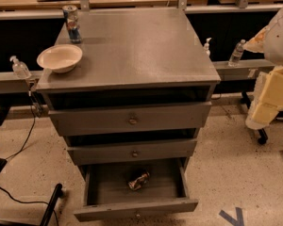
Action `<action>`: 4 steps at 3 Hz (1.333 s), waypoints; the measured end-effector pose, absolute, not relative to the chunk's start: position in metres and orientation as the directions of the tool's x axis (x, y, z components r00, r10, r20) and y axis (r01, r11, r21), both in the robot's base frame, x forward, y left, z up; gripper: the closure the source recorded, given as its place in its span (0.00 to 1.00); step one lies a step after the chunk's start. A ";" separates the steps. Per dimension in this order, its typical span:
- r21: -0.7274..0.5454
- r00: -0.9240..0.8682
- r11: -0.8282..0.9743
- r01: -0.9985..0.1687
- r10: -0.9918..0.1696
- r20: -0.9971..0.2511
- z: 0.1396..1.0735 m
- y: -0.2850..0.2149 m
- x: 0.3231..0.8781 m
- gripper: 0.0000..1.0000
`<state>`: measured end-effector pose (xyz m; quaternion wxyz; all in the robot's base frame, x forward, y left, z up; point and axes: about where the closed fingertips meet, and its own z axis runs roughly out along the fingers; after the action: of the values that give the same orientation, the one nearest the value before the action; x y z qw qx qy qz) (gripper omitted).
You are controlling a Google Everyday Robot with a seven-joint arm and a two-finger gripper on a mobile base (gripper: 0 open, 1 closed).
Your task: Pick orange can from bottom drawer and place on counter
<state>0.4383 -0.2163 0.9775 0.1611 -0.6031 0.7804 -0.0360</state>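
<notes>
The orange can point(138, 180), small and dented, lies on its side on the floor of the bottom drawer point(137, 209), near the middle. That drawer is pulled out, and the two shallower drawers above it are pulled out a little. The counter point(141, 46) is the flat grey top of the cabinet. My gripper point(270, 100), pale yellow and white, hangs at the right edge of the view. It is to the right of the cabinet higher than the counter top, well away from the can, and nothing shows in it.
A cream bowl point(60, 58) and a tall blue, red and silver can point(72, 23) stand on the counter's left side. Small bottles point(20, 68) point(236, 53) sit on rails on either side. A black chair leg point(52, 206) and cables lie on the floor at the left.
</notes>
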 end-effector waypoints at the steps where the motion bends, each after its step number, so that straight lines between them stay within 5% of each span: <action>1: -0.250 -0.220 0.270 -0.930 -0.953 -0.209 0.977 -0.216 0.438 0.00; 3: 0.021 -0.188 0.201 -0.979 -0.863 -0.469 0.819 -0.152 0.449 0.00; 4: 0.215 -0.259 0.148 -0.965 -0.633 -0.729 0.695 -0.093 0.403 0.00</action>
<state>0.4032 -0.0931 0.6953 0.2444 -0.5573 0.7172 0.3396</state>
